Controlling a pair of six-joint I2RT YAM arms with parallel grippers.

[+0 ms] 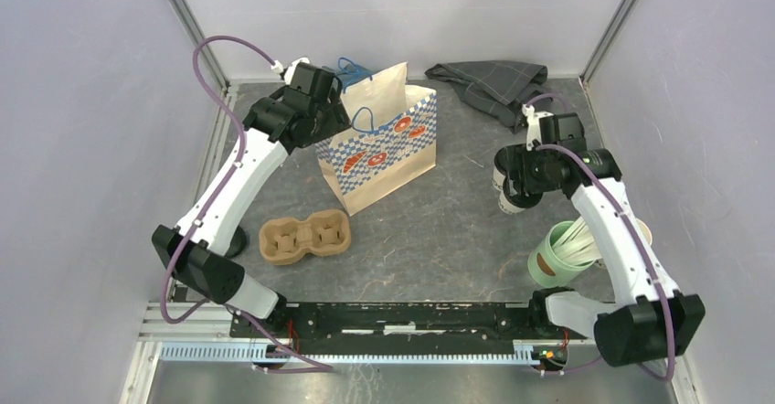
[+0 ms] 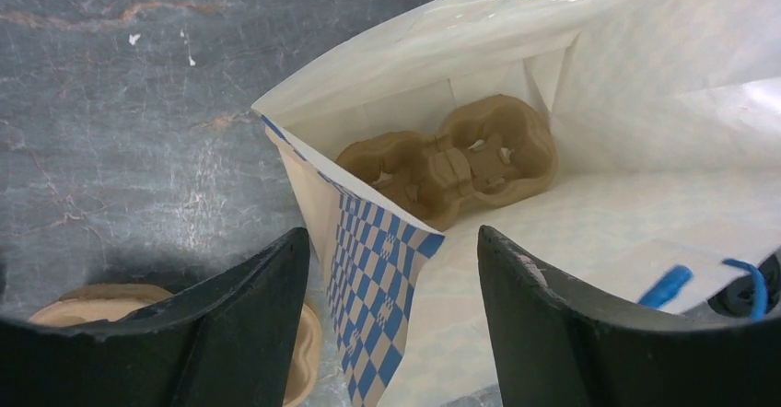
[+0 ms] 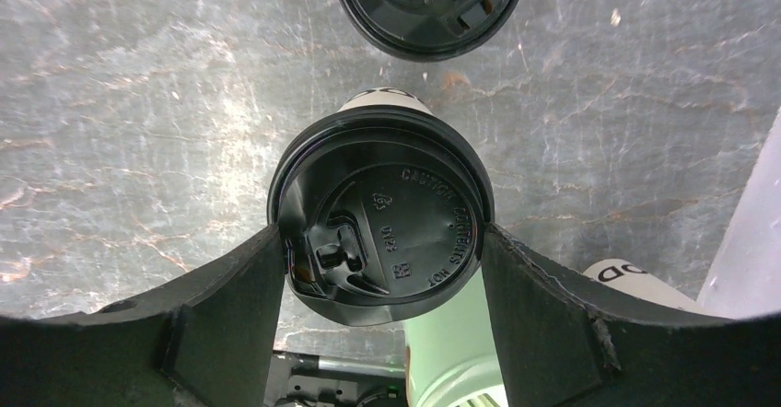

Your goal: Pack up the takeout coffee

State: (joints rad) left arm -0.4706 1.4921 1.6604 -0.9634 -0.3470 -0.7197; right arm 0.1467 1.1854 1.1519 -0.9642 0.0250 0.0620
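Hovering at the upper left, the left claw [image 2: 391,241] stands open astride the rim of the checked paper bag [image 1: 384,148], where one pulp cup carrier [image 2: 451,163] lies inside. A second carrier [image 1: 304,237] sits lower left on the counter [image 1: 439,230]. At centre right, the takeout coffee [image 3: 405,204] is held in the right claw [image 3: 382,232], whose fingers press both sides of its black lid. The mint-green cup [image 1: 557,258] is just below.

takeout coffee [image 3: 382,232] lid glossy plastic, bag [image 2: 635,66] matt paper, carrier [image 2: 460,163] rough pulp
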